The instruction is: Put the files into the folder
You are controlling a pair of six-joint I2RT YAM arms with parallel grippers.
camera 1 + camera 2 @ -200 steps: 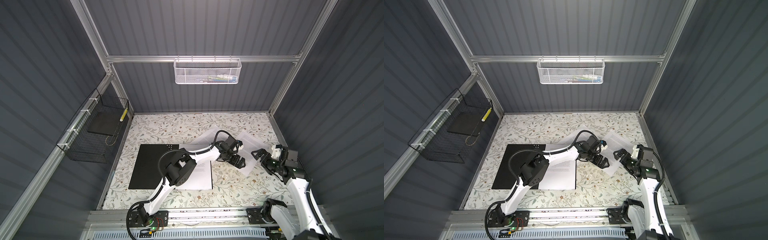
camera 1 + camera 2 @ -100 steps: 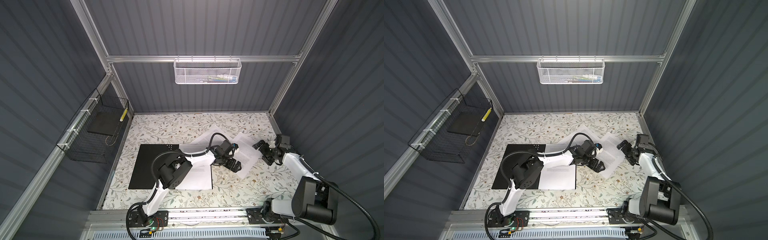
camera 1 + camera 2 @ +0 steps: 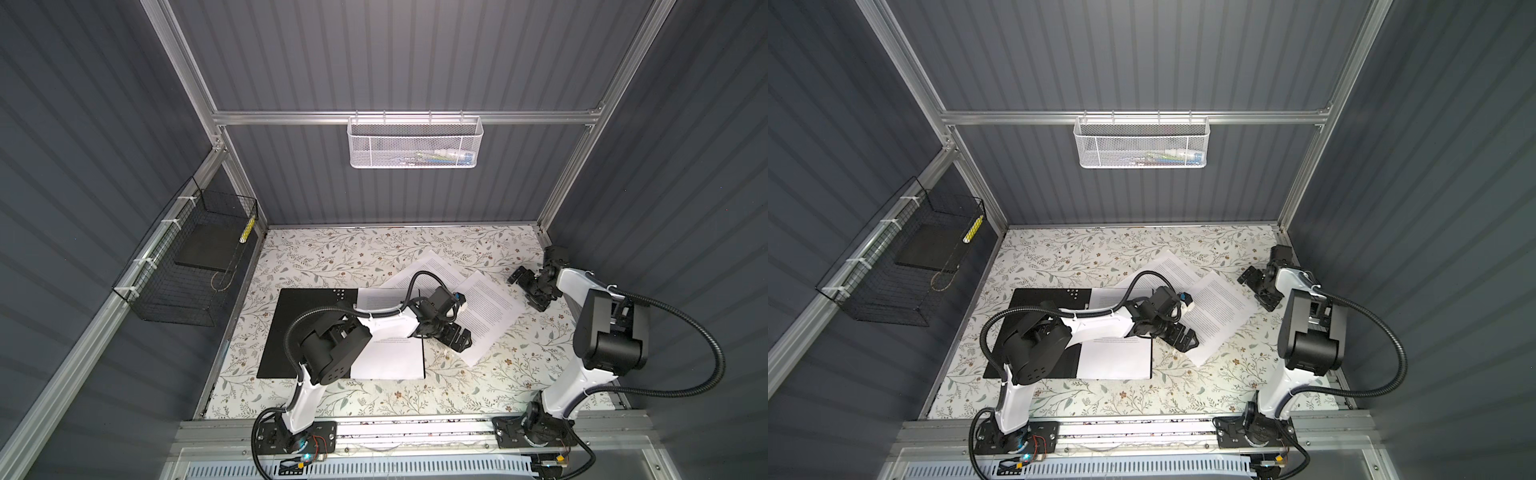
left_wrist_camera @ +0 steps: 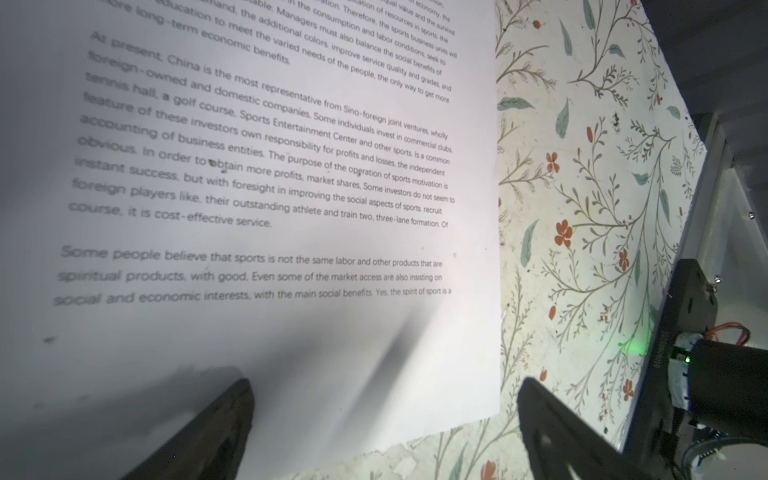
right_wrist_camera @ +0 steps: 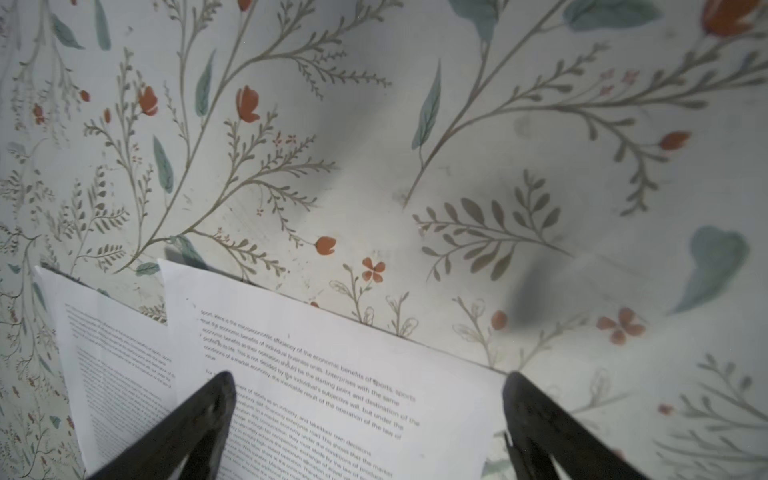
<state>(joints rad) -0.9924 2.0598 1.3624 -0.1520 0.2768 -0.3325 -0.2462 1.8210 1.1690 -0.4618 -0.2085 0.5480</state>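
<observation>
Here, the left claw stands spread wide and holds nothing. It hangs low over the near corner of a loose sheet lying just off the folder's right edge. In the left wrist view one dark, blunt finger is over the paper and its partner is past the sheet's straight edge, above the worktop. Whether either one touches cannot be told.

The right claw is likewise wide open and empty. It sits at the far side of that same sheet, farther right of the folder.

The files are smooth, flat white rectangles covered in dense rows of small black print. The loose sheet lies at a slant and overlaps a second sheet, which is angled beyond the folder's far right corner. A third sheet lies square on the folder's right half.

The folder lies open and flat, a matte black rectangle with small pale dots near its far edge.

Around it, the worktop has a pale covering printed with leafy sprigs and small red flowers.
</observation>
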